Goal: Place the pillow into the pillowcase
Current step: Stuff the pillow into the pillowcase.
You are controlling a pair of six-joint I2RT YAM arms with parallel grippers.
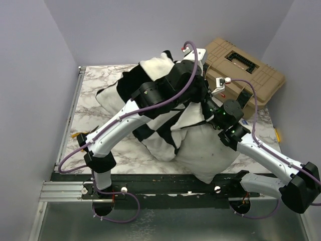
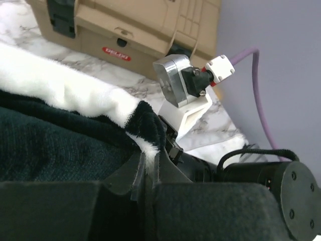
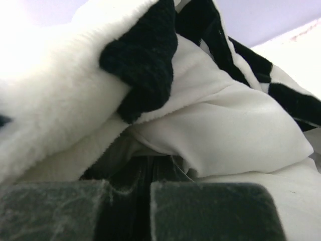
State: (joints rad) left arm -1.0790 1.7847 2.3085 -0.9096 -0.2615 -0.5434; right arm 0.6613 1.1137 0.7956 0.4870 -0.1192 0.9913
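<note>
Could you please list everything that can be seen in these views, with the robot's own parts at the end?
pillow: one, plain white, near right of the table, its far end covered by the pillowcase.
pillowcase: one, black-and-white checked, heaped mid-table over the pillow.
case: one, tan with black handle and latches, far right corner.
table: one, white marble-patterned top, under everything.
left arm: one, white and black, reaching from the near edge over the fabric.
right arm: one, white and black, reaching in from the near right.
left claw: one, black, shut on the pillowcase's edge.
right claw: one, black, shut among fabric folds; what it pinches is unclear.
</note>
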